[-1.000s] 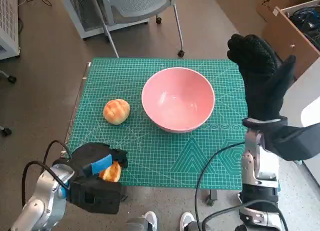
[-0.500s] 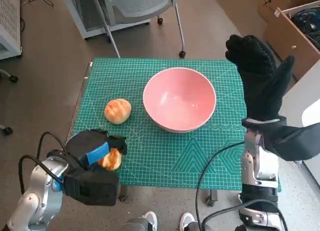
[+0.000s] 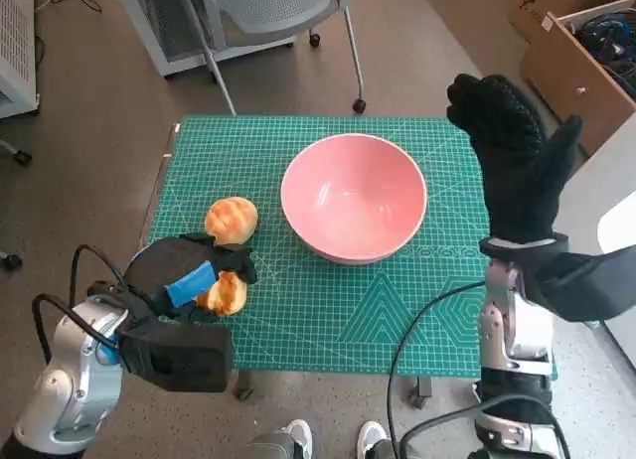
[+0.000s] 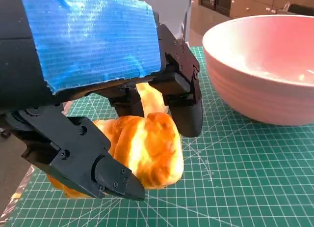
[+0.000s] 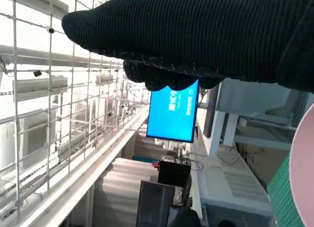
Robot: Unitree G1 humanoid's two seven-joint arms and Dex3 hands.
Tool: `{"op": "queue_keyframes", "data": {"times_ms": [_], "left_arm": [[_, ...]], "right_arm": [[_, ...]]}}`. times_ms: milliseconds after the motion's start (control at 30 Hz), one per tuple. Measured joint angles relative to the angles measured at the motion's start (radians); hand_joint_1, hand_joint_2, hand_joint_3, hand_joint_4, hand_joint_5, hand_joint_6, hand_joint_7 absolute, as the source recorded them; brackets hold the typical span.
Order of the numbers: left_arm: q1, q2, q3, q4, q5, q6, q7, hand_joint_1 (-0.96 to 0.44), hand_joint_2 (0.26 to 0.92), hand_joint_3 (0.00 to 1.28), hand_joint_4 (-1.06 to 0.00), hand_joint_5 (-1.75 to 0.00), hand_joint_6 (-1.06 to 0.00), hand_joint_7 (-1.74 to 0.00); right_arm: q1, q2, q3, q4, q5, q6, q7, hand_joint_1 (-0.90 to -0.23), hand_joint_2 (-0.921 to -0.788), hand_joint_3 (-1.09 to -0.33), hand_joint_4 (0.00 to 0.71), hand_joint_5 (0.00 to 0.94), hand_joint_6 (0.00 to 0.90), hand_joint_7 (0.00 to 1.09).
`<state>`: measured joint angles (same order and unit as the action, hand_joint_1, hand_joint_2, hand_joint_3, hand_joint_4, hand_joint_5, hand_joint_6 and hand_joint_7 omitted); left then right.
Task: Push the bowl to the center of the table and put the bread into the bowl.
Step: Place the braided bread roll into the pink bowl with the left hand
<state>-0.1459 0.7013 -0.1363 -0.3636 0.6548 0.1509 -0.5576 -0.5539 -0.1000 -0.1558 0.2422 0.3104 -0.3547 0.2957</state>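
My left hand (image 3: 189,290) grips one bread (image 4: 142,156) between its fingers, near the bowl (image 3: 354,196) on its left side, so I can carry it over the rim. A second bread (image 3: 232,221) lies just beside the bowl. My right hand (image 3: 517,156) stands upright, fingers spread and empty, at the bowl's right. My fingers hide part of the held bread.
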Motion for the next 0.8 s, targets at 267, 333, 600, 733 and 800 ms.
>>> {"op": "queue_keyframes", "data": {"times_ms": [267, 333, 600, 733, 800], "left_arm": [[-0.077, -0.009, 0.000, -0.014, -0.022, 0.018, -0.034, 0.00, 0.831, 0.14, -0.82, -1.05, -0.71, -1.07], [-0.116, -0.019, -0.002, -0.020, -0.027, 0.028, -0.046, 0.00, 0.837, 0.12, -0.83, -1.05, -0.73, -1.04], [-0.307, -0.104, -0.037, -0.012, -0.028, 0.044, -0.041, 0.00, 0.894, 0.04, -0.77, -1.02, -0.71, -1.14], [-0.383, -0.166, -0.080, 0.041, -0.028, 0.033, -0.014, 0.00, 0.897, 0.03, -0.79, -1.06, -0.70, -1.09], [-0.409, -0.194, -0.102, 0.075, -0.029, 0.020, 0.000, 0.00, 0.897, 0.03, -0.79, -1.07, -0.70, -1.08]], "right_arm": [[-0.001, -0.001, 0.000, 0.001, 0.000, 0.000, 0.000, -0.569, -0.921, -0.626, 0.317, 0.000, 0.129, 0.49], [-0.002, -0.001, 0.000, 0.003, 0.000, 0.000, 0.000, -0.569, -0.921, -0.627, 0.317, 0.000, 0.128, 0.49], [-0.009, -0.001, 0.000, 0.029, 0.000, -0.006, 0.010, -0.571, -0.921, -0.624, 0.318, 0.001, 0.130, 0.49], [-0.009, 0.001, 0.001, 0.037, 0.000, -0.012, 0.015, -0.575, -0.921, -0.623, 0.318, 0.001, 0.130, 0.49], [-0.009, 0.001, 0.002, 0.037, 0.000, -0.014, 0.019, -0.576, -0.921, -0.622, 0.318, 0.001, 0.130, 0.48]]}}
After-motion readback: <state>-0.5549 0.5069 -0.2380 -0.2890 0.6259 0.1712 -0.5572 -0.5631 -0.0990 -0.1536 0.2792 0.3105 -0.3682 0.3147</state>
